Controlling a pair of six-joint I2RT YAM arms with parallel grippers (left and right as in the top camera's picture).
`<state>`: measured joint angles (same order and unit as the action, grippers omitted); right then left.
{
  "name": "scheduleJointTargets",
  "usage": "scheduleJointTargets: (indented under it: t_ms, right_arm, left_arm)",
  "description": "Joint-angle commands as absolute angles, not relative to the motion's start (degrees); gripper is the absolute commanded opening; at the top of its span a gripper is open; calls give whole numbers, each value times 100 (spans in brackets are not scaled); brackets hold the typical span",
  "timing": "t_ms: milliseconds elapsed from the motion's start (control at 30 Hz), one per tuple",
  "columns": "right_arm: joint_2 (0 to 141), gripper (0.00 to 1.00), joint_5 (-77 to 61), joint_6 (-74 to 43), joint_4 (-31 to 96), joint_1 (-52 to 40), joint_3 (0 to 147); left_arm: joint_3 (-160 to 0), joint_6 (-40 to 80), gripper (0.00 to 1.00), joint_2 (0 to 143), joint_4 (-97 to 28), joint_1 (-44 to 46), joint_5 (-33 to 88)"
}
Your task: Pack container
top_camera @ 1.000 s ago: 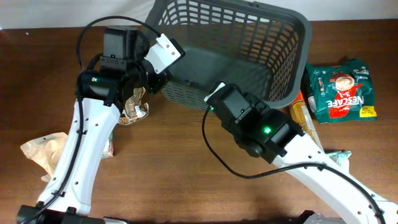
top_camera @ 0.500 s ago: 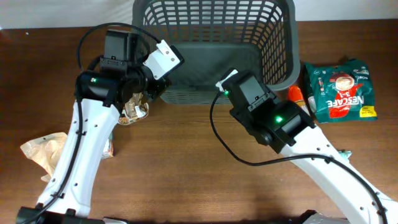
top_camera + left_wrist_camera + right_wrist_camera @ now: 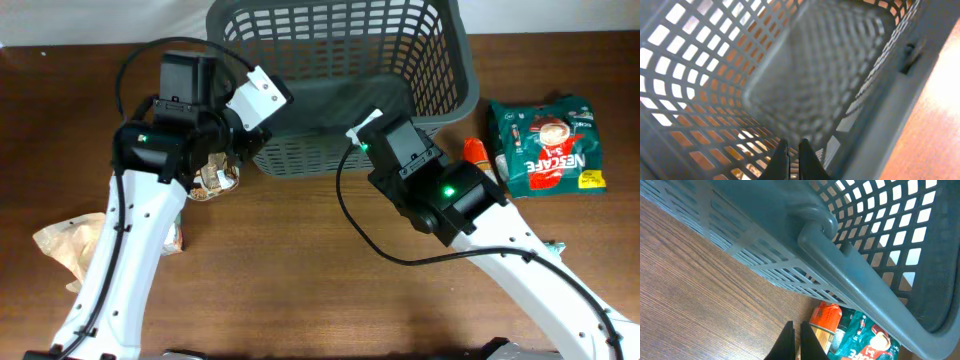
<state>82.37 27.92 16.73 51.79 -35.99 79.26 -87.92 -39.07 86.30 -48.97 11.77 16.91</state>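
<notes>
The container (image 3: 442,60), a large dark grey lattice basket, stands at the back centre of the table, square to the edge. My left gripper (image 3: 252,138) is at its front left corner. In the left wrist view its fingers (image 3: 794,161) are shut, just inside the lattice wall of the container (image 3: 815,75), with the thick rim to their right. My right gripper (image 3: 372,124) is at the right part of the front wall. In the right wrist view its fingers (image 3: 794,341) are shut and empty over the edge of the orange-topped pack, below the container's slotted wall and rim (image 3: 740,230).
A green Nescafe pack (image 3: 548,145) (image 3: 867,341) and an orange-topped pack (image 3: 478,152) (image 3: 826,317) lie right of the basket. A brown snack pack (image 3: 215,176) lies under the left arm. A crumpled tan bag (image 3: 65,245) lies at the left edge.
The basket has swung round from a slanted pose to square with the table and shifted left. My right gripper moved up and to the right along its front wall. The left gripper barely moved.
</notes>
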Motion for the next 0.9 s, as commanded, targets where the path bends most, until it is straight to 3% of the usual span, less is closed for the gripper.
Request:
scheduleJointTargets:
  t_ms: [0,33,100,133,233,333,400,600,767,867]
  right_arm:
    - [8213,6,2735,1649,5155,-3557,7902]
    - [8213,14,2733,1647,5155,-3562,7902]
    - [8211,31,2644,1612,5155,-3562,7915]
    - [8204,50,2589,1559,5159,-3562,7937]
    - [8167,67,2539,1291,5162,-3562,8034]
    - [8066,82,2357,1109,5266,-3559,8195]
    - [7988,85,2320,943,5433,-3559,8350]
    - [7496,98,2333,290,6340,-3555,9111]
    - [6866,99,2792,-659,7052,-3400,9998]
    - [6313,99,2794,-1245,7498,-2808,10624]
  left_arm:
    - [-8711,-3992,2,8525,-4525,1157,1505]
    - [-8711,-3951,6,8525,-4292,1157,1356]
    - [-8711,-3656,30,8525,-3780,1157,1000]
    - [-8715,-3483,40,8525,-3492,1157,805]
    - [-8794,-3089,49,8525,-2797,1157,458]
    - [-9056,-2685,49,8525,-2536,1105,285]
    - [-9314,-2274,49,8523,-2495,1044,5]
    - [-10040,-1387,32,8329,-2508,827,-1083]
    - [-10134,-1133,23,7822,-2930,635,-1964]
    - [-10132,-25,21,7408,-4375,395,-2574]
